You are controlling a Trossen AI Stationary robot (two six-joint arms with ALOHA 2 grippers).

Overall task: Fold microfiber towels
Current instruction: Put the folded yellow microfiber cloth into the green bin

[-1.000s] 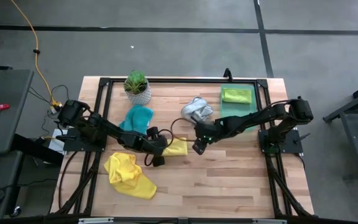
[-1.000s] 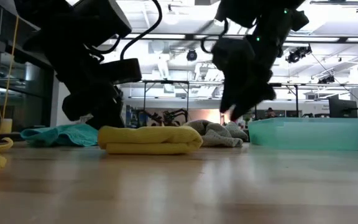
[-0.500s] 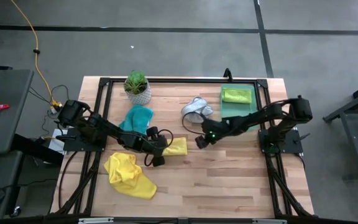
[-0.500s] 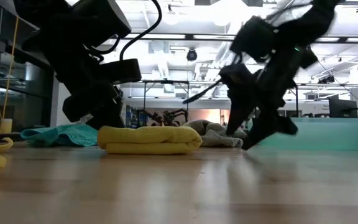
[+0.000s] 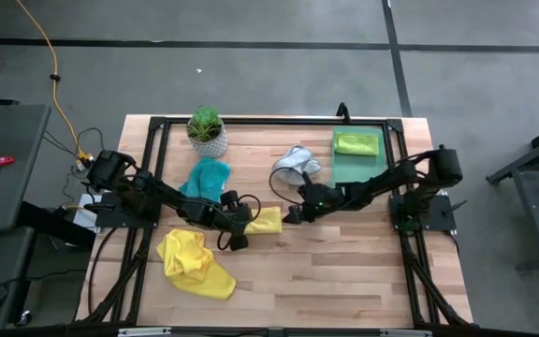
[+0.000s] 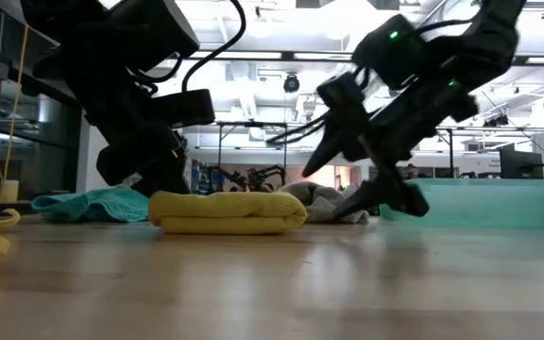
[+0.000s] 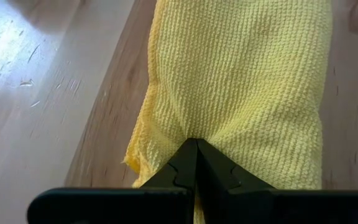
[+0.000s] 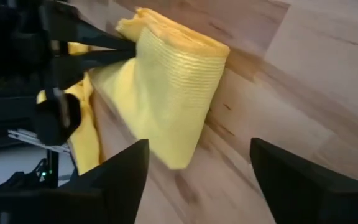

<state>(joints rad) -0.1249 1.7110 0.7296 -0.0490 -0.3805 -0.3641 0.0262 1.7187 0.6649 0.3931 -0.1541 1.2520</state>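
Observation:
A folded yellow towel [image 5: 268, 221] lies flat on the wooden table near its middle. My left gripper [image 5: 242, 226] is shut at the towel's left end [image 7: 229, 81]. My right gripper [image 5: 288, 216] stands open just off the towel's right end [image 8: 173, 93], low over the table, one finger on each side of that end without touching it. A crumpled yellow towel [image 5: 193, 264] lies near the front left, a teal towel [image 5: 206, 178] behind the left arm, and a grey-white towel [image 5: 296, 163] at the back. A lime green towel [image 5: 356, 143] rests in the tray. My left gripper's shut fingertips [image 7: 196, 152] are sunk into the top of the folded yellow towel at its left end, slanting down from the table's left. The cloth puckers around them [image 7: 197, 127]. Whether a layer is caught between them, I cannot tell. The towel stays flat on the table.
A translucent green tray [image 5: 371, 165] stands at the back right, and a small potted plant [image 5: 206, 128] at the back left. A black frame [image 5: 279, 120] runs round the table. Bare wood [image 5: 344, 271] lies toward the near edge.
My right gripper has sunk toward the table and gone a little toward the folded yellow towel. It has rolled about its own axis and tipped from pointing steeply down to a shallower slant. The left gripper and the towels have kept still.

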